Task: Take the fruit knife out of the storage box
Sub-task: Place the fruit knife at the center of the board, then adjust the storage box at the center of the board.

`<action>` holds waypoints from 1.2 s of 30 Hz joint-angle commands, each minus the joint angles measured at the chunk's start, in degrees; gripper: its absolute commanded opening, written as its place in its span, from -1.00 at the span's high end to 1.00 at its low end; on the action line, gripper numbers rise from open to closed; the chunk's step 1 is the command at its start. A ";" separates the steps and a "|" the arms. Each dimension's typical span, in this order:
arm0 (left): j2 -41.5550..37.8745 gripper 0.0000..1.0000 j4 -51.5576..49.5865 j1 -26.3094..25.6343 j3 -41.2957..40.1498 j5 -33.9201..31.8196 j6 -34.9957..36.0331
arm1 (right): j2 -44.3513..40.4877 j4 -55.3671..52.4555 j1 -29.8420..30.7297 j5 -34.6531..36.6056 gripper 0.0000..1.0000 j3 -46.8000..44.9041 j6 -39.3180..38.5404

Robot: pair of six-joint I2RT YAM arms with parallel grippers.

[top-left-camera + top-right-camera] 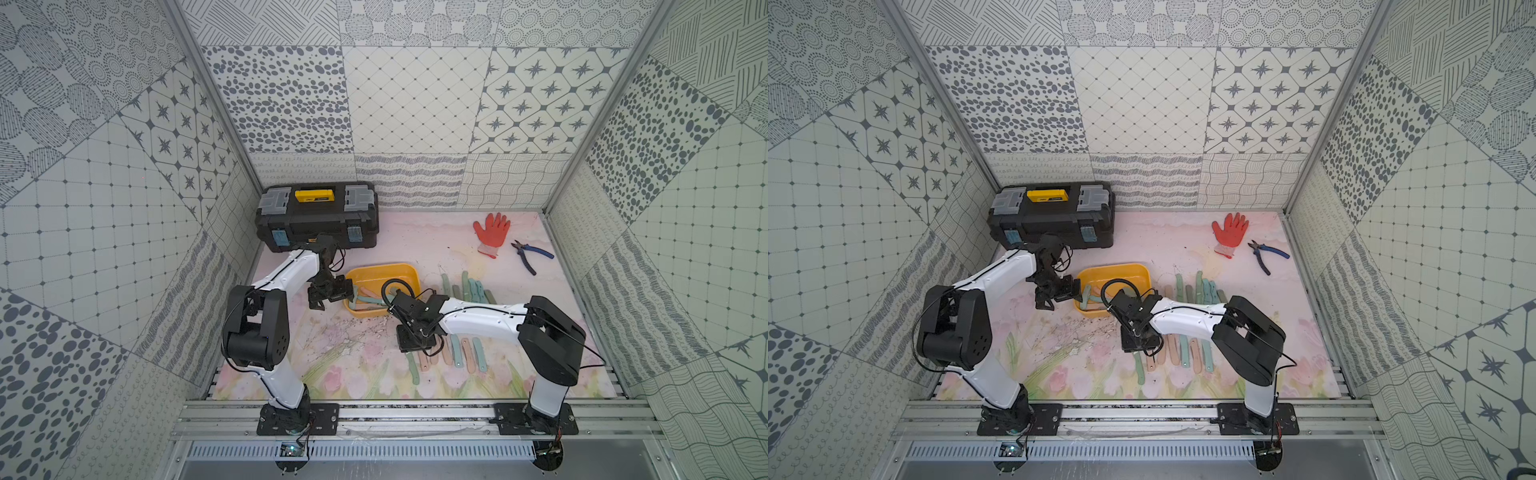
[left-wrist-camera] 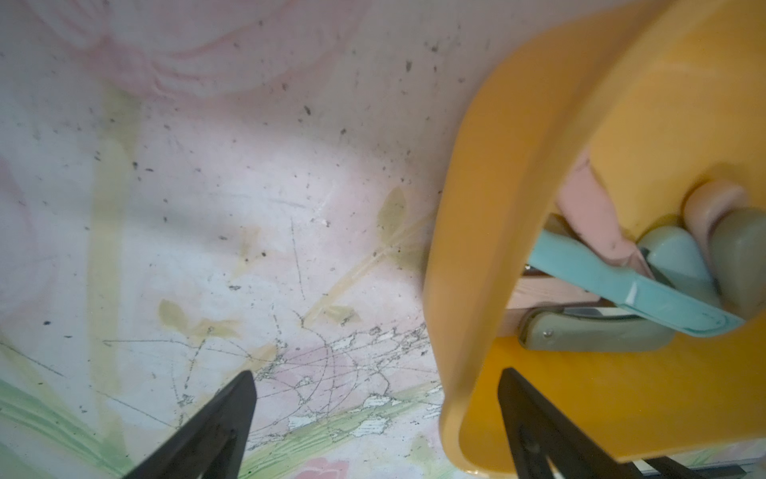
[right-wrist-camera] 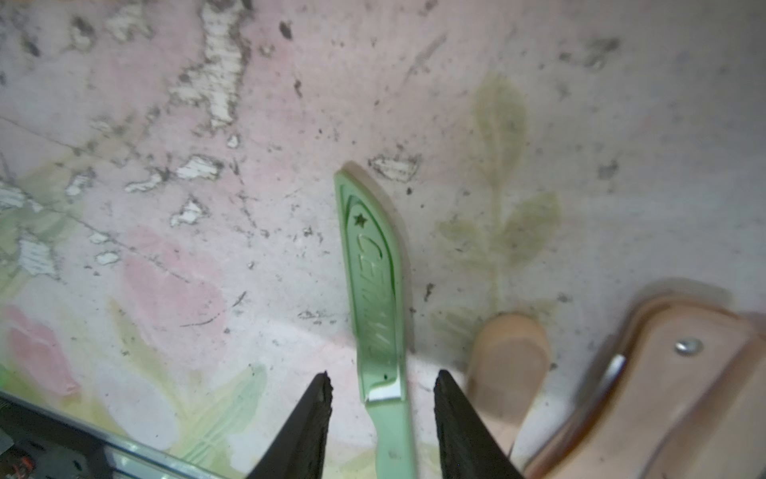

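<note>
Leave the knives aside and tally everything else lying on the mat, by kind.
black toolbox: 1
yellow storage box: 1
orange glove: 1
blue-handled pliers: 1
Total: 4

Black toolbox [image 1: 318,216], yellow handle, grey lid trays, sits in table's far left corner. Red glove [image 1: 491,232] flat near far right corner, fingers toward back wall. Blue-handled pliers [image 1: 532,255] just beside it, toward right edge. Floral table [image 1: 365,374] top pretty scratched mid-way.
</note>
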 commanded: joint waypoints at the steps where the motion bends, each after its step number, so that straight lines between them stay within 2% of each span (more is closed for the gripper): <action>1: 0.06 -0.82 -1.22 0.35 0.10 -0.42 -0.52 | -5.08 -1.81 0.53 1.57 0.12 2.61 0.12; 6: 0.72 -0.83 -1.24 0.33 0.60 -1.54 -0.85 | -11.98 -1.52 1.29 3.49 0.11 3.55 -2.27; 10: 1.83 -0.82 -1.72 0.35 1.91 -3.22 -1.46 | -16.84 0.96 0.91 7.12 0.08 3.54 -8.71; 13: 3.61 -0.83 -2.52 0.35 3.50 -4.42 -2.06 | -15.77 0.75 -1.59 6.32 0.06 5.75 -15.99; 16: 5.93 -0.82 -4.27 0.35 6.20 -4.69 -3.21 | -12.06 0.33 -6.05 1.01 0.09 8.97 -22.51; 19: 8.80 -0.82 -5.26 0.30 10.19 -5.41 -3.40 | -7.29 0.24 -9.19 -0.69 0.09 13.57 -29.80; 23: 13.34 -0.83 -8.25 0.43 15.24 -8.13 -1.97 | 4.21 -6.26 -12.69 -2.52 0.08 24.89 -36.95; 26: 14.32 -0.83 -8.21 1.01 16.10 -8.43 -1.99 | 12.31 -12.90 -12.64 -2.41 0.08 34.09 -41.55; 31: 15.50 -0.83 -7.47 2.93 17.00 -6.98 -2.61 | 21.79 -18.43 -13.01 2.63 0.07 43.06 -45.29; 36: 16.47 -0.83 -7.62 3.59 19.72 -6.63 -2.37 | 26.22 -20.81 -13.08 5.26 0.07 48.00 -45.59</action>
